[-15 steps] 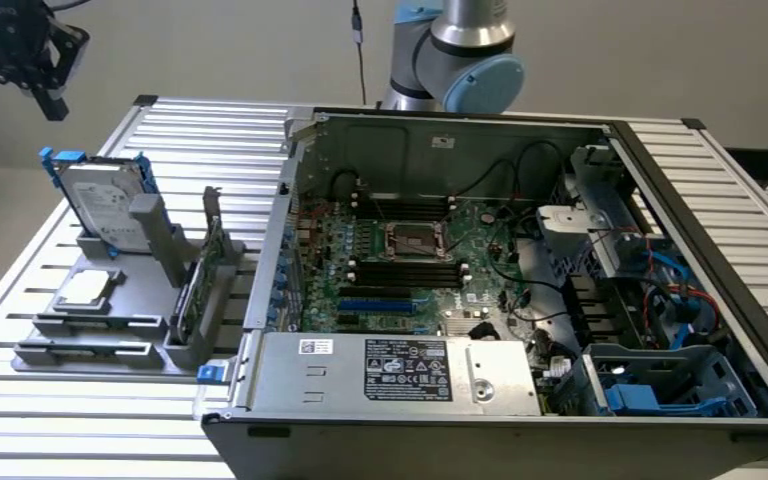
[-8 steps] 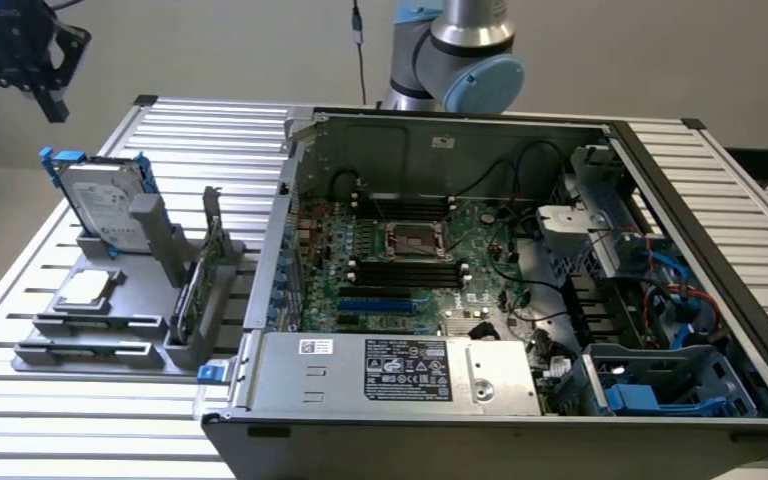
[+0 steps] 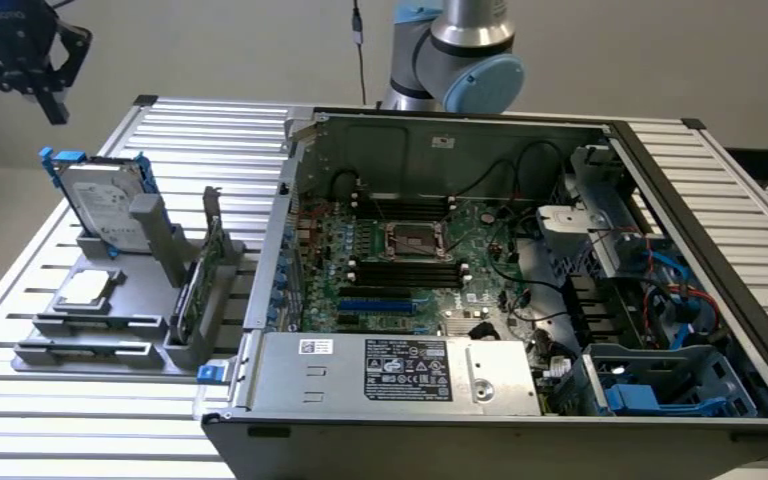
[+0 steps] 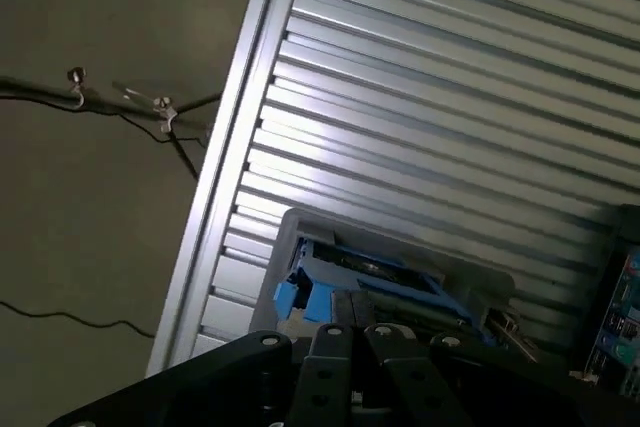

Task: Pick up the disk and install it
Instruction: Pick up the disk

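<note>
Open air above the disk (image 3: 95,200); grey post (image 3: 155,230) just beside it; case wall (image 3: 281,240) near.

Behind your bench: plain pale wall (image 3: 224,50), evenly lit. Thin black cable (image 3: 357,30) hangs down against it. Your work surface: table (image 3: 704,170) of ribbed silver aluminium slats, smooth rail along its edge. In wrist view you see bright streaks of reflected light on slats. Floor (image 4: 90,237) beside table: dull grey-brown, smooth. Dark floor cables (image 4: 40,97) trail across it, small pale clips (image 4: 162,107) on them. Another thin wire (image 4: 70,319) curves toward table edge. Shadows soft throughout
</note>
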Controlling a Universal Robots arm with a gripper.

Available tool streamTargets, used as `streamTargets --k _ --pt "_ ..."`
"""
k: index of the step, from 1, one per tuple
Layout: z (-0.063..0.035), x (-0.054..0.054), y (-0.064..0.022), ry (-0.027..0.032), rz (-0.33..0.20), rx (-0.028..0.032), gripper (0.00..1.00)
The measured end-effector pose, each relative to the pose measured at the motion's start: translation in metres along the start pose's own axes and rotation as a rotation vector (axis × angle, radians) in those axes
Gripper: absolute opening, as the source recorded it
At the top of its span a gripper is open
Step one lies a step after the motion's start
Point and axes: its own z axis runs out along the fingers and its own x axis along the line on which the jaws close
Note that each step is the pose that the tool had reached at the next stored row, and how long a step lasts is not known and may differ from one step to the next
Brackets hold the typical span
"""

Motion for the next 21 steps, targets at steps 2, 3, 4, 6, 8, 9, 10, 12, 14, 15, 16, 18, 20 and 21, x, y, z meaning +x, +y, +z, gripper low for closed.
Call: streamTargets --k 2,3,4,6,8,9,10,12,14,15,16,18,20,21 --pt "0.0006 0.0000 0.0000 0.0000 -0.037 0.0003 0.11" --pt "0.0009 0.0000 0.0000 0.0000 -0.055 0.0004 0.11" --pt "0.0012 0.0000 0.0000 0.0000 -0.073 0.0005 0.11" --pt "0.0017 0.0000 0.0000 0.0001 -0.109 0.0008 0.11" --pt "0.0023 0.0000 0.0000 0.0002 -0.147 0.0012 0.11" --pt "0.0025 0.0000 0.0000 0.0001 -0.165 0.0012 0.11" --pt "0.0028 0.0000 0.0000 0.0002 -0.183 0.0014 0.11" --pt "0.0032 0.0000 0.0000 0.0003 -0.218 0.0017 0.11" --pt "0.0036 0.0000 0.0000 0.0002 -0.255 0.0020 0.11" --pt "0.0037 0.0000 0.0000 0.0002 -0.273 0.0021 0.11" --pt "0.0038 0.0000 0.0000 0.0003 -0.292 0.0023 0.11" --pt "0.0041 0.0000 0.0000 0.0003 -0.328 0.0026 0.11" --pt "0.0043 0.0000 0.0000 0.0004 -0.364 0.0028 0.11" --pt "0.0044 0.0000 0.0000 0.0004 -0.383 0.0030 0.11"
